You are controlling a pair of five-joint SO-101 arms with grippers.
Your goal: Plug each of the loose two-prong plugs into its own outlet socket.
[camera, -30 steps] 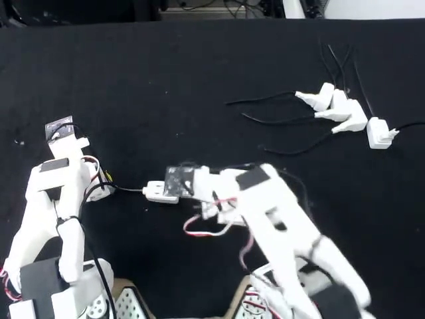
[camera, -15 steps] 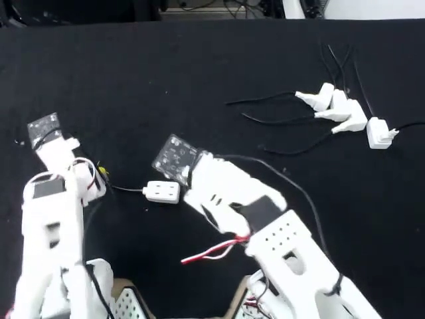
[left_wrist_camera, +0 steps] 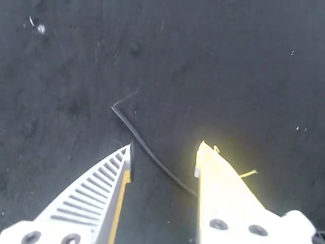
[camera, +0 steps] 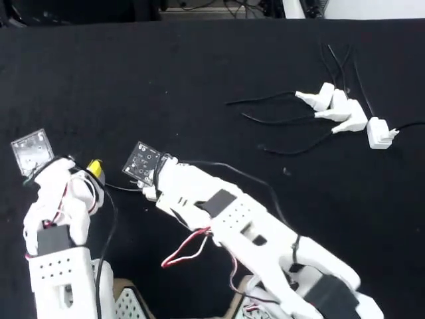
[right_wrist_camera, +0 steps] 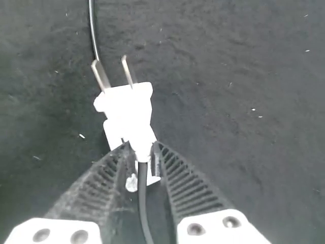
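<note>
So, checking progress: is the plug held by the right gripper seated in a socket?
No, the plug in the right gripper shows both prongs bare over the table.

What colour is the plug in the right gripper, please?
White plug, black cord; clearest in the right wrist view.

White plug (right_wrist_camera: pixel 124 109), black cord (right_wrist_camera: pixel 143 203), black table (camera: pixel 199 66)

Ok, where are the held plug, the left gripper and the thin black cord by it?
plug (right_wrist_camera: pixel 123 109): right wrist view, white body behind the prongs.
left gripper (left_wrist_camera: pixel 163 147): left wrist view, midway between its open fingertips.
cord (left_wrist_camera: pixel 133 131): left wrist view, bare stretch near its bent end.
</note>
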